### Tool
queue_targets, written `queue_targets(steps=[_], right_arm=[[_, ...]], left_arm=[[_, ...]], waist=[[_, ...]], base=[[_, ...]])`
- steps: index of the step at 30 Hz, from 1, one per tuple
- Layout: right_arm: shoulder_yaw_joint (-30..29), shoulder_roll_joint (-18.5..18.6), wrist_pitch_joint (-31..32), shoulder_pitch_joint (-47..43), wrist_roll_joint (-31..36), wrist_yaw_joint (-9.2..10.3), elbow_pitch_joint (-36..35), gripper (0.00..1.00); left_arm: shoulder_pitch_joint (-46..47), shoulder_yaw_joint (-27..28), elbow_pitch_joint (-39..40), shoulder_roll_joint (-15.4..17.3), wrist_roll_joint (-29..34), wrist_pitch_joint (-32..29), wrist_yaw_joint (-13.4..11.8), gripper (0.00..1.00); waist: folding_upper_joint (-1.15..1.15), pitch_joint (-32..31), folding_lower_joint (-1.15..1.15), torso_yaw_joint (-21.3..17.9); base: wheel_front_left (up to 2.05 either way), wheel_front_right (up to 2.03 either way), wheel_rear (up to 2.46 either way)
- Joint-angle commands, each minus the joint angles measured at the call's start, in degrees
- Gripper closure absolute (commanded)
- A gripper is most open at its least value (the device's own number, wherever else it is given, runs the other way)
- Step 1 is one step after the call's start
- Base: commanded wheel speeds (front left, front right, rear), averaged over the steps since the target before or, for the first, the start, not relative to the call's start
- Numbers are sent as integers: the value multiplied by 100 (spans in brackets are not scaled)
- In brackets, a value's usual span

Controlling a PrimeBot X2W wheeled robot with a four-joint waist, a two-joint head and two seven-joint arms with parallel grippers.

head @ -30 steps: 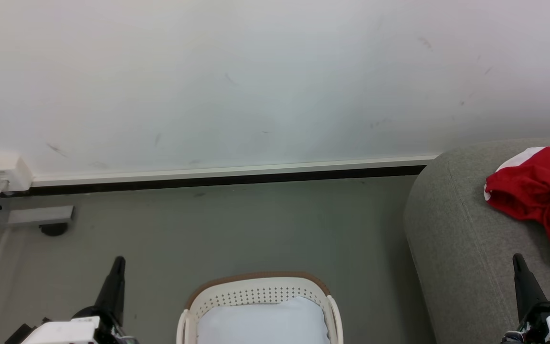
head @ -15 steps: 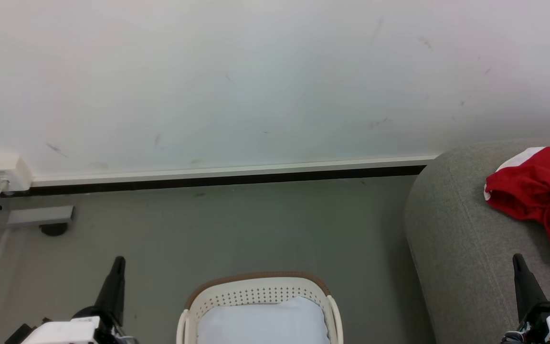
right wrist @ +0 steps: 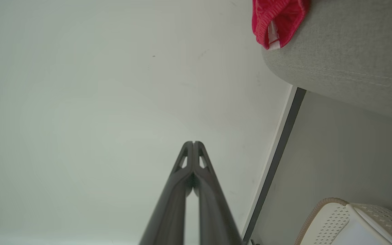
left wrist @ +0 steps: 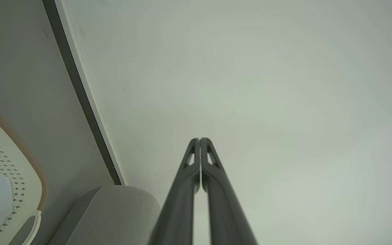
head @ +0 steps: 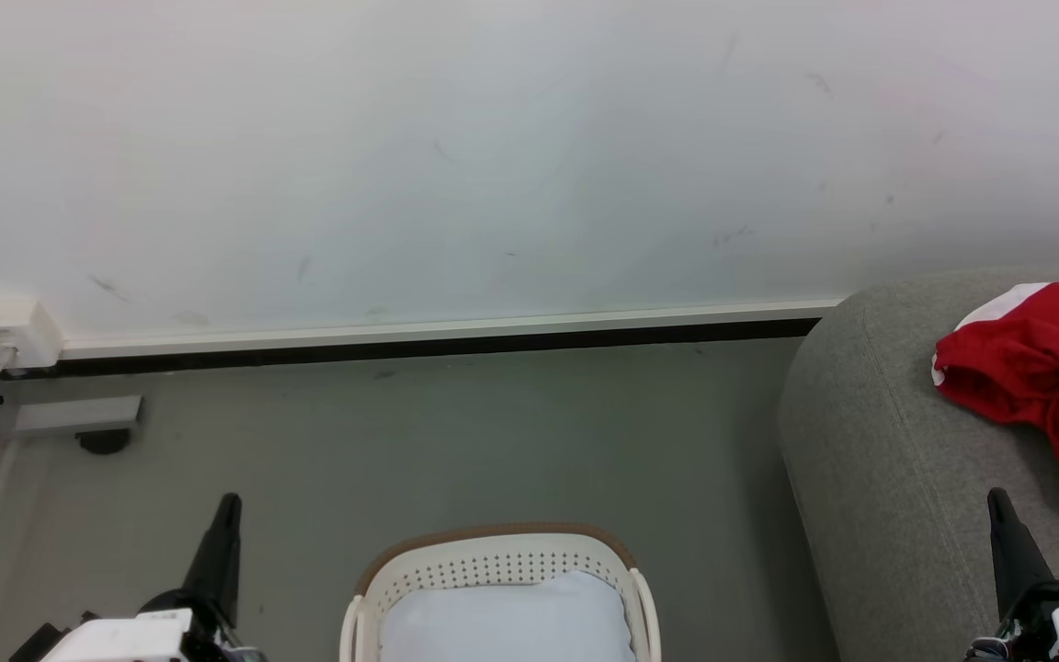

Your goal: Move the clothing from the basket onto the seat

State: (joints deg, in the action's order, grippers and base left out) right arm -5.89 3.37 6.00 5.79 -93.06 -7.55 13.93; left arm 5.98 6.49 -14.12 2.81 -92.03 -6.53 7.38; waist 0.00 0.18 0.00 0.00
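Observation:
Red clothing [head: 1035, 377] with white trim lies on the grey seat [head: 879, 460] at the right; in the right wrist view the clothing [right wrist: 277, 20] hangs over the seat's [right wrist: 345, 64] edge. The cream basket [head: 493, 561] with a brown rim stands on the floor at bottom centre, with a pale bluish-white pad [head: 506, 621] inside it and no red garment showing in it. My left gripper [head: 228, 504] is shut, left of the basket. My right gripper [head: 996, 498] is shut, over the seat's front. Both point toward the wall, tips closed together [left wrist: 199, 140] [right wrist: 193, 143].
A white wall [head: 493, 156] with a dark baseboard [head: 419, 348] runs across behind the grey floor [head: 456, 441]. A white box [head: 10, 333] and a metal frame foot [head: 79, 418] sit in the left corner. Open floor lies between basket and wall.

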Motion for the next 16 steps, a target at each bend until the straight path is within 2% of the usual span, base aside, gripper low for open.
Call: queue_targets(steps=[1, 16], right_arm=[[-19, -2, 24, 68, 24, 12, 16, 100], [-31, -11, 36, 70, 36, 12, 16, 100]], left_arm=[[48, 14, 16, 13, -71, -21, 20, 100], [48, 14, 17, 13, -69, -21, 21, 100]], waist=[[0, 0, 0, 0], [0, 0, 0, 0]], base=[[0, 0, 0], [0, 0, 0]])
